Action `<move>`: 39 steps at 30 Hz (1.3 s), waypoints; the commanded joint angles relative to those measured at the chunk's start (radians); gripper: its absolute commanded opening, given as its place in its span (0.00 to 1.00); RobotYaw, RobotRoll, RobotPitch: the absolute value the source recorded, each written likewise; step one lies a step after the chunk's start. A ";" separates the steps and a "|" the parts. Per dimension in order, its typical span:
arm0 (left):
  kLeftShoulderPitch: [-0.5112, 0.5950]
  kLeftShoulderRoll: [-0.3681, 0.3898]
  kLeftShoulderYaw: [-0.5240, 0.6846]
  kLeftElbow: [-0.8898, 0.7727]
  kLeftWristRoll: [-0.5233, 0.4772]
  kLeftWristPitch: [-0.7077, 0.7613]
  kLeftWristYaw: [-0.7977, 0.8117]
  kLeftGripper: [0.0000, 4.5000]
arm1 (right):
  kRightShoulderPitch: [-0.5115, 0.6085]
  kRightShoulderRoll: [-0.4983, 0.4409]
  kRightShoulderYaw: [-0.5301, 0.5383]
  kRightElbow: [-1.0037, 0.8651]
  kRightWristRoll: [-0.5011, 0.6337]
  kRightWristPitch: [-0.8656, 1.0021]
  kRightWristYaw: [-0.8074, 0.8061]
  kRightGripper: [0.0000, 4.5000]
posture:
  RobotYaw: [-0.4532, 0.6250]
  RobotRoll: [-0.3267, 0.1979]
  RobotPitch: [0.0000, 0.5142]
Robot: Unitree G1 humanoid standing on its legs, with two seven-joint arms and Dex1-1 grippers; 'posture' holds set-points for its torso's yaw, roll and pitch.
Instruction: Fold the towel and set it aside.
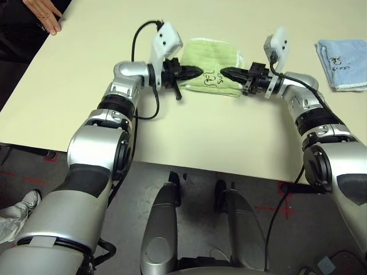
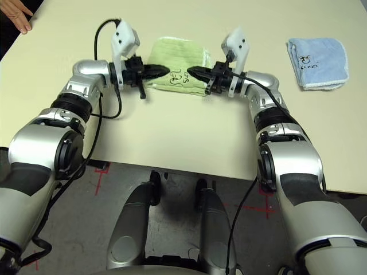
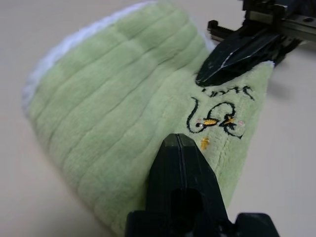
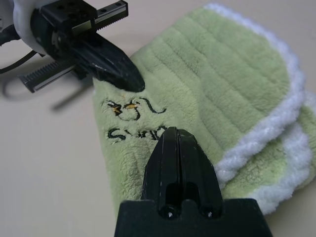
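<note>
Towel (image 1: 209, 60): lay folded in layers on the table (image 1: 189, 134), between the two grippers, its embroidered motif (image 3: 217, 121) facing up near the front edge.
Left gripper (image 1: 195, 72): fingers pressed together, tip resting on the towel's left end; no cloth was seen pinched between them.
Right gripper (image 1: 227, 73): fingers likewise closed, tip on the towel's right end beside the motif; nothing was seen in its grasp.
Fold: the scalloped white edging (image 4: 276, 118) showed stacked layers, one over another, so the folding appeared largely done.
Remaining: the towel sat in the middle of the work area, so setting it aside seemed not yet done.
Blue cloth (image 1: 342, 63): lay folded well to the right, apart from the towel.
Person's hand (image 1: 45, 14): rested on the far left corner of the table.
Open room: bare table stretched between towel and blue cloth, and in front toward the near edge.
Edges: the towel was well clear of every table edge.
</note>
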 commanded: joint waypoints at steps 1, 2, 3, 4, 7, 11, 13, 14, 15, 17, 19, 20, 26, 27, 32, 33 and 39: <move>0.029 0.024 -0.003 0.016 0.026 0.022 0.010 0.00 | 0.064 -0.017 0.018 0.009 -0.024 0.012 0.014 0.00 | 0.48 0.62 0.66; 0.030 0.027 -0.001 0.015 0.025 0.022 0.007 0.00 | 0.069 -0.019 0.017 0.008 -0.025 0.012 0.013 0.00 | 0.48 0.62 0.66; 0.028 0.031 0.002 0.014 0.022 0.021 0.003 0.00 | 0.070 -0.022 0.016 0.008 -0.024 0.013 0.014 0.00 | 0.48 0.62 0.66; 0.026 0.034 0.006 0.013 0.018 0.020 -0.004 0.00 | 0.067 -0.025 0.014 0.008 -0.022 0.014 0.014 0.00 | 0.48 0.62 0.66; 0.010 0.038 0.036 0.006 -0.011 0.019 -0.030 0.00 | 0.047 -0.039 -0.001 0.001 -0.007 0.017 0.025 0.00 | 0.50 0.62 0.68; -0.027 0.036 0.119 -0.007 -0.084 0.040 -0.058 0.00 | -0.001 -0.058 -0.053 -0.021 0.057 0.040 0.057 0.00 | 0.50 0.62 0.69; -0.050 0.033 0.172 -0.013 -0.134 0.068 -0.061 0.00 | -0.027 -0.062 -0.085 -0.027 0.087 0.053 0.046 0.00 | 0.51 0.62 0.69; -0.059 0.032 0.191 -0.016 -0.152 0.078 -0.060 0.00 | -0.038 -0.061 -0.098 -0.026 0.097 0.058 0.033 0.00 | 0.51 0.62 0.69; -0.066 0.031 0.206 -0.017 -0.164 0.086 -0.057 0.00 | -0.047 -0.060 -0.106 -0.024 0.101 0.061 0.018 0.00 | 0.50 0.62 0.70; -0.076 0.030 0.224 -0.017 -0.175 0.093 -0.053 0.00 | -0.066 -0.053 -0.111 -0.012 0.096 0.056 -0.018 0.00 | 0.50 0.62 0.71; -0.080 0.028 0.223 -0.016 -0.171 0.090 -0.057 0.00 | -0.085 -0.042 -0.117 0.000 0.096 0.062 -0.055 0.00 | 0.49 0.62 0.72; -0.080 0.026 0.220 -0.016 -0.166 0.088 -0.059 0.00 | -0.093 -0.037 -0.116 0.008 0.091 0.062 -0.071 0.00 | 0.49 0.62 0.72; -0.061 -0.019 0.181 0.006 -0.110 0.073 0.022 0.00 | -0.144 0.021 -0.069 0.097 0.007 0.022 -0.194 0.00 | 0.47 0.62 0.74; -0.059 -0.026 0.179 0.010 -0.105 0.075 0.052 0.00 | -0.148 0.027 -0.067 0.109 -0.002 0.020 -0.218 0.00 | 0.47 0.62 0.74; -0.056 -0.061 0.169 0.025 -0.062 0.083 0.284 0.00 | -0.144 0.050 -0.047 0.133 -0.048 0.016 -0.280 0.00 | 0.47 0.62 0.72; -0.053 -0.066 0.170 0.027 -0.058 0.092 0.316 0.00 | -0.139 0.051 -0.044 0.133 -0.054 0.013 -0.288 0.00 | 0.47 0.62 0.72; -0.050 -0.072 0.177 0.026 -0.052 0.098 0.330 0.00 | -0.138 0.045 -0.059 0.127 -0.048 0.004 -0.294 0.00 | 0.45 0.62 0.78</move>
